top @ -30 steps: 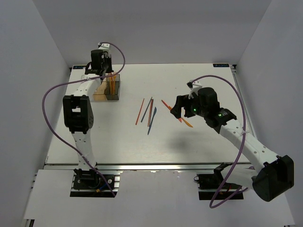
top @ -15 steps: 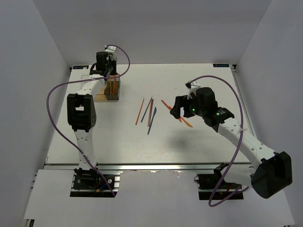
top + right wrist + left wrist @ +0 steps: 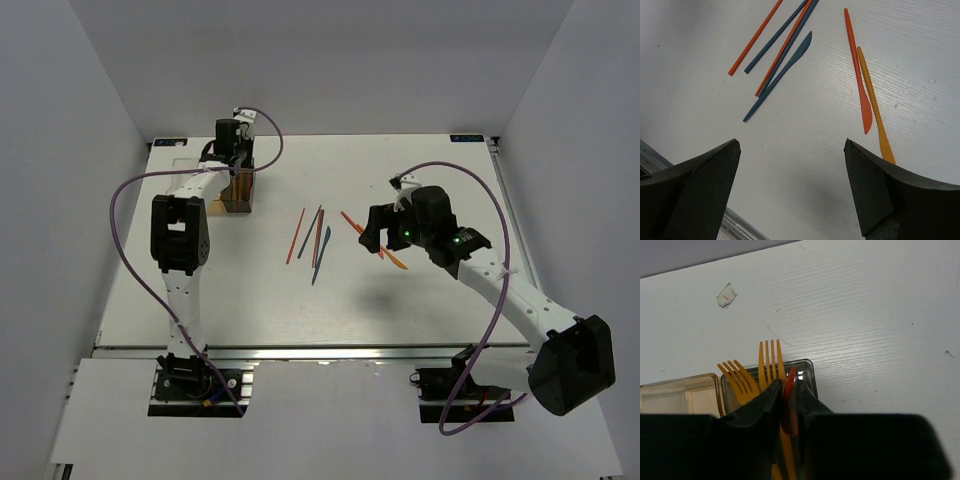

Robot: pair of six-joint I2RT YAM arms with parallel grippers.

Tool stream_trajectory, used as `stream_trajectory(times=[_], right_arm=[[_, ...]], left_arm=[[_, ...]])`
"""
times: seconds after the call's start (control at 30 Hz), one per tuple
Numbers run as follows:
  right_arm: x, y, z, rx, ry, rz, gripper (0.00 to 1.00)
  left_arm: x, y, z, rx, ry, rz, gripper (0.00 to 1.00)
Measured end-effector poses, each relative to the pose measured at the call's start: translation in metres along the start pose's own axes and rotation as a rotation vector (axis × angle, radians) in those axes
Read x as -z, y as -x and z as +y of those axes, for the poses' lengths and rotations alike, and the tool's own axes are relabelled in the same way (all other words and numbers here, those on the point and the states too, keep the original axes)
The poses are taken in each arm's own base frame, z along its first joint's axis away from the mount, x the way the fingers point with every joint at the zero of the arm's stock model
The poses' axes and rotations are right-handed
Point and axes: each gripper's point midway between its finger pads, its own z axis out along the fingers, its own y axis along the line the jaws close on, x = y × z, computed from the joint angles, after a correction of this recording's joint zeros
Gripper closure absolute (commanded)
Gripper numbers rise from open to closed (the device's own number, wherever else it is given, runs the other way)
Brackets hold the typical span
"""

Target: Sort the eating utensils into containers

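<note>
- A red utensil [image 3: 790, 390] stands upright over the dark grey container [image 3: 807, 371]. Its lower part is hidden behind the fingers of the left end effector [image 3: 789, 385].
- Those fingers stand close together on either side of the red piece. Whether they pinch it or stand just clear of it cannot be told.
- Two orange forks [image 3: 769, 360] stand in the same grey container, tines up, just left of the red piece.
- The tan-orange container [image 3: 680, 390] is joined to the grey one on its left.
- The containers [image 3: 238, 198] sit at the far left of the counter [image 3: 420, 300].
- Near the middle of the counter, five loose pieces lie in a narrow fan: an orange-red stick [image 3: 756, 37], a dark blue stick [image 3: 775, 37], a second orange-red stick [image 3: 785, 50] with a second dark blue stick right against it, and a dark blue knife [image 3: 782, 75].
- Just right of the fan, a red knife [image 3: 856, 70] and an orange knife [image 3: 874, 105] lie side by side.
- The right end effector [image 3: 791, 145] hovers above the counter over these two knives. Its jaws are spread wide with nothing between them.
</note>
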Motion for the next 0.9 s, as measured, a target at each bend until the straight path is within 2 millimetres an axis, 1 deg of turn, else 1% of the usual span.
stream_trajectory(times=[0.1,0.13,0.2,0.23,0.33,0.4,0.43,0.47,0.5,0.57,0.63,0.67,0.7,0.73,0.77,0.8,0.83,0.87,0.9], right_arm=[[-0.001,-0.001,0.000,-0.001,-0.001,0.004,0.11],[-0.002,-0.001,-0.001,-0.002,-0.002,0.006,0.11],[-0.004,-0.002,-0.002,-0.003,-0.004,0.009,0.11],[-0.006,-0.002,-0.002,-0.004,-0.007,0.010,0.11],[-0.010,-0.003,-0.005,-0.005,-0.019,0.012,0.11],[-0.015,-0.006,-0.009,-0.008,-0.030,0.025,0.11],[-0.018,-0.009,-0.011,-0.010,-0.037,0.036,0.11],[-0.023,-0.012,-0.014,-0.011,-0.049,0.050,0.10],[-0.027,-0.015,-0.017,-0.012,-0.062,0.068,0.11],[-0.040,-0.017,-0.027,-0.007,-0.101,0.105,0.11],[-0.053,-0.017,-0.038,0.016,-0.153,0.138,0.16],[-0.059,-0.016,-0.045,0.032,-0.181,0.153,0.23],[-0.065,-0.016,-0.051,0.051,-0.205,0.170,0.27],[-0.070,-0.016,-0.056,0.066,-0.227,0.187,0.32],[-0.074,-0.017,-0.061,0.083,-0.242,0.205,0.40],[-0.079,-0.019,-0.066,0.103,-0.256,0.223,0.42],[-0.083,-0.021,-0.071,0.117,-0.266,0.244,0.44],[-0.088,-0.024,-0.075,0.130,-0.273,0.266,0.47],[-0.092,-0.027,-0.079,0.149,-0.278,0.287,0.48]], left_arm=[[0.000,-0.002,0.002,-0.003,0.008,0.009,0.61],[0.000,-0.003,0.003,-0.005,0.011,0.010,0.54],[0.001,-0.003,0.003,-0.013,0.015,0.016,0.48],[0.002,-0.003,0.002,-0.016,0.015,0.018,0.42],[0.007,0.002,0.001,-0.022,0.016,0.016,0.35],[0.014,0.009,0.000,-0.026,0.015,0.008,0.19],[0.018,0.015,0.000,-0.024,0.014,-0.001,0.09],[0.023,0.022,0.001,-0.017,0.020,-0.009,0.02],[0.030,0.030,0.002,-0.012,0.029,-0.016,0.02],[0.046,0.055,0.009,0.028,0.069,-0.043,0.02],[0.067,0.087,0.021,0.095,0.139,-0.086,0.02],[0.081,0.103,0.026,0.140,0.169,-0.109,0.02],[0.096,0.116,0.030,0.184,0.192,-0.127,0.02],[0.114,0.127,0.033,0.236,0.210,-0.144,0.02],[0.137,0.135,0.035,0.288,0.221,-0.157,0.02],[0.160,0.140,0.036,0.337,0.224,-0.171,0.02],[0.185,0.141,0.036,0.380,0.218,-0.192,0.02],[0.212,0.135,0.035,0.413,0.214,-0.205,0.02],[0.237,0.129,0.034,0.439,0.204,-0.231,0.02]])
